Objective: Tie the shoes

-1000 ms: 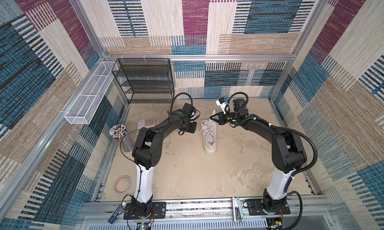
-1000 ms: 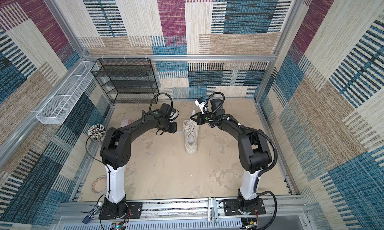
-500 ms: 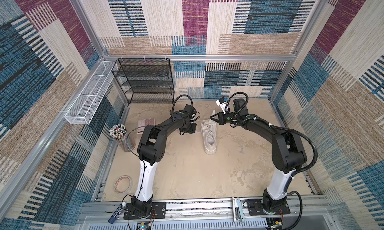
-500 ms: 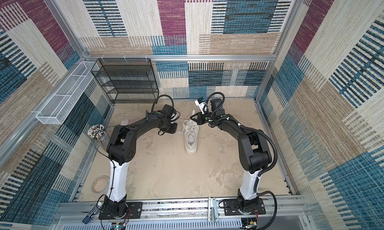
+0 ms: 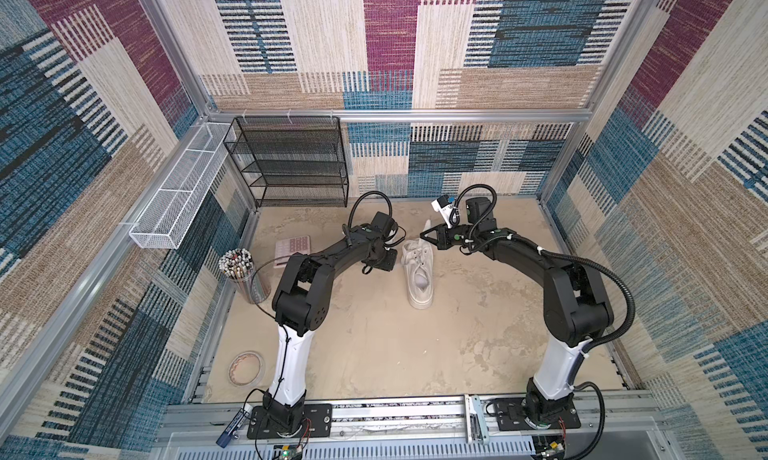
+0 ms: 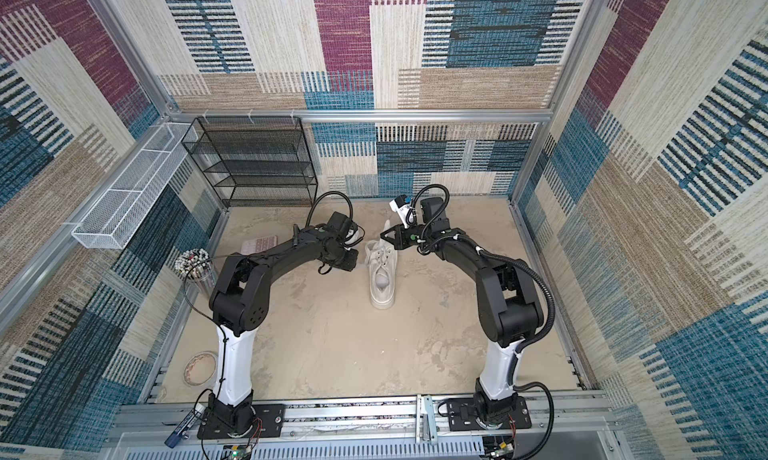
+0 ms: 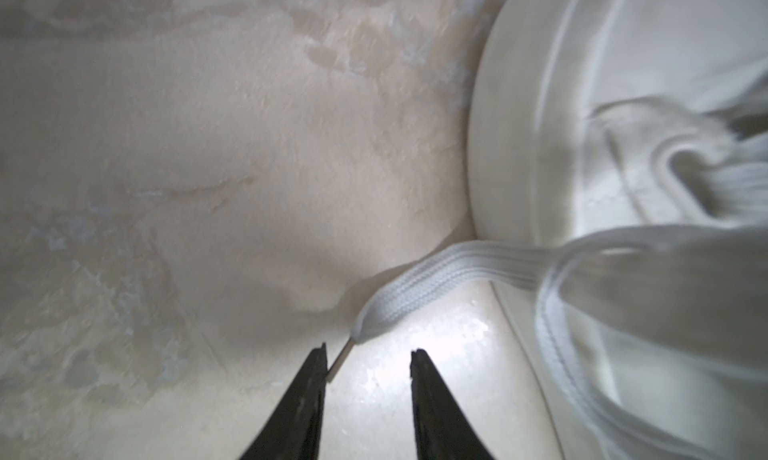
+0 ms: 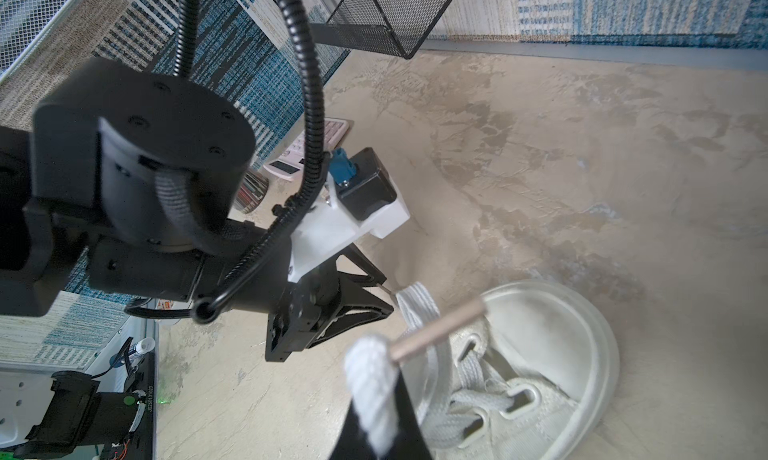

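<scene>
Tabletop [image 5: 374, 345]: sneaker [image 5: 419, 289] beside left end effector [image 7: 368, 352] (lace [image 7: 415, 287] near)

In the left wrist view the sneaker [image 7: 519, 104] is a smear, mostly past the edge, its lace [image 7: 436, 279] loop blurred. The right gripper [image 8: 382, 416] is cropped in its wrist view (the shoe's heel too). In both top views the lace is too small to follow.

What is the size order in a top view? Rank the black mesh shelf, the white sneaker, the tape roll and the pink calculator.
1. black mesh shelf
2. white sneaker
3. tape roll and pink calculator: about alike. The roll lies nearer the camera, so these two stay unranked.
</scene>
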Controlling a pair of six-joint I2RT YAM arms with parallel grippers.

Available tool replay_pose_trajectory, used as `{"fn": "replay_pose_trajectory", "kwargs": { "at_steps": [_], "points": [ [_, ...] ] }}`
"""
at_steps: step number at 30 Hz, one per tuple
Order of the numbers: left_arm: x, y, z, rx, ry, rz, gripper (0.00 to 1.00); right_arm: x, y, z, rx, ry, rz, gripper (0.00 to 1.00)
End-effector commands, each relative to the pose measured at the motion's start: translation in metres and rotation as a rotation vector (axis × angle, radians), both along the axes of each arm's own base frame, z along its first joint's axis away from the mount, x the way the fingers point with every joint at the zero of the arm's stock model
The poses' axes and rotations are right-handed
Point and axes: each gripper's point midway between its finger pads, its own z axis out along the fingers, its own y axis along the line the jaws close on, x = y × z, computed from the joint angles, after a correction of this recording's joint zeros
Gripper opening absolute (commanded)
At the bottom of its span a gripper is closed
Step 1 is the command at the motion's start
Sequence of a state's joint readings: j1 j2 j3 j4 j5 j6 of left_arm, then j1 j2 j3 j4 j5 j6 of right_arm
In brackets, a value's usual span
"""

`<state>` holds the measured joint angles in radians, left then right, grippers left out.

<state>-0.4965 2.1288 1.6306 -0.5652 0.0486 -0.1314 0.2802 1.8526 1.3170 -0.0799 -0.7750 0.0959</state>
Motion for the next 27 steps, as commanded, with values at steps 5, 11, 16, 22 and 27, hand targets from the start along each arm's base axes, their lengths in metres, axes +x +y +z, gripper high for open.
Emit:
{"fn": "replay_pose_trajectory", "kwargs": {
  "at_steps": [5, 11, 16, 22, 27],
  "points": [
    [0.008, -0.01, 0.001, -0.064, -0.039, 0.002, 0.42, -0.001, 0.001, 0.0, 0.006, -0.001, 0.012, 0.0],
    [0.017, -0.009, 0.014, -0.057, -0.126, 0.021, 0.48, -0.002, 0.0, -0.001, 0.005, 0.005, 0.013, 0.0],
    [0.024, -0.004, 0.033, -0.024, -0.192, 0.022, 0.52, -0.001, 0.001, -0.002, 0.01, 0.009, 0.016, 0.0],
    [0.015, -0.016, 0.018, -0.068, -0.123, -0.004, 0.5, -0.001, 0.0, -0.003, 0.011, 0.013, 0.015, 0.0],
    [0.01, -0.022, 0.002, -0.072, -0.085, -0.014, 0.45, 0.0, -0.001, -0.003, 0.012, 0.014, 0.015, 0.0]
  ]
}}
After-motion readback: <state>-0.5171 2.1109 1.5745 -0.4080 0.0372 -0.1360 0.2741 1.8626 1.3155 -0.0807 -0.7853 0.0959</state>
